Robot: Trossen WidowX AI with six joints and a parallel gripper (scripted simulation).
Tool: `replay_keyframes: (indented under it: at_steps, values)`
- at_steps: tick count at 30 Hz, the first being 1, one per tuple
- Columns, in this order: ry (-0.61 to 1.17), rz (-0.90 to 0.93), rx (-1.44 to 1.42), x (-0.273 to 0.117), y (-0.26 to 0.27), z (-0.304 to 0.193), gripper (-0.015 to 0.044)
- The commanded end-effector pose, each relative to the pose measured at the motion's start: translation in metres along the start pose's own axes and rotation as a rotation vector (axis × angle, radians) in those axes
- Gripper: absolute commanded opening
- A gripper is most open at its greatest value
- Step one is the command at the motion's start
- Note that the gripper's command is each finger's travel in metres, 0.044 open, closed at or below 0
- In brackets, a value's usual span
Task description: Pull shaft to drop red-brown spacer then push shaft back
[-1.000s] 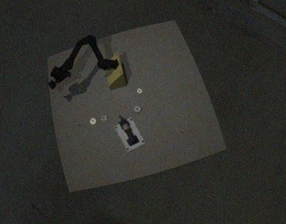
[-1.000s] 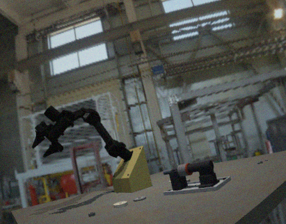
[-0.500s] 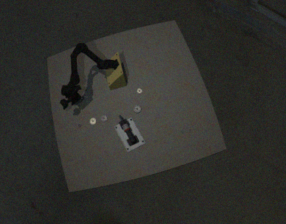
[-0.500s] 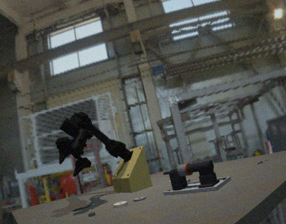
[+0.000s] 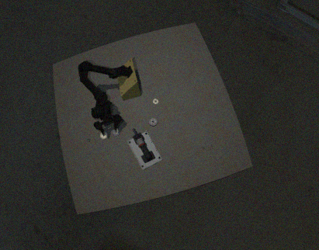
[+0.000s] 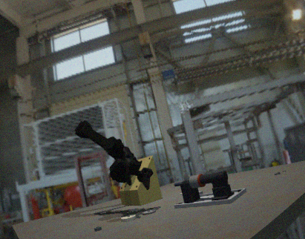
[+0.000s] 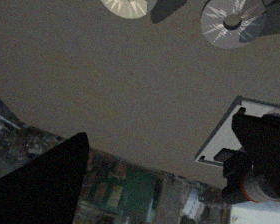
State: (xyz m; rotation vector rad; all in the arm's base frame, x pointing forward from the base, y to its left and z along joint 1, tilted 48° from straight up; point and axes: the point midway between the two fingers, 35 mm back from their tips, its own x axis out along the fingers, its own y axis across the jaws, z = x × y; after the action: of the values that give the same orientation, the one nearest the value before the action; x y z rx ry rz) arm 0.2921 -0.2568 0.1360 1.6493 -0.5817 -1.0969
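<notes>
The shaft shows its dark handle end (image 5: 135, 131) (image 6: 178, 183) outside the small support post (image 6: 190, 194). Its other end is in the big black housing (image 5: 147, 156) (image 6: 221, 187). The red-brown spacer (image 5: 141, 144) (image 6: 198, 180) (image 7: 244, 189) sits on the shaft against the housing side, with pale grey spacer material (image 6: 194, 181) (image 7: 261, 191) beside it toward the post. All stand on the white base plate (image 5: 156, 156) (image 6: 236, 195) (image 7: 221, 141). My gripper (image 5: 109, 131) (image 6: 138, 184) (image 7: 161, 129) is open and empty, off the handle side, not touching the shaft.
Loose discs lie on the table: a cream one (image 5: 155, 101), a grey one (image 5: 153, 122), another cream one (image 5: 103, 136) (image 6: 128, 217) near my gripper and a pale one (image 5: 116, 132). A small dark piece (image 5: 89, 140) (image 6: 98, 228) lies farther out. The yellow block (image 5: 131, 93) (image 6: 142, 195) stands at the arm's base.
</notes>
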Motion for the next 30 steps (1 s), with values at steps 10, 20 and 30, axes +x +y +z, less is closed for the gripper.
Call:
replay_keyframes:
  at_steps: [10, 20, 30]
  values:
    - [0.179, -0.290, 0.250, -0.016, -0.141, -0.051, 0.0440]
    - [0.179, -0.290, 0.250, -0.016, -0.141, -0.051, 0.0440]
    - [0.179, -0.290, 0.250, -0.016, -0.141, -0.051, 0.0440]
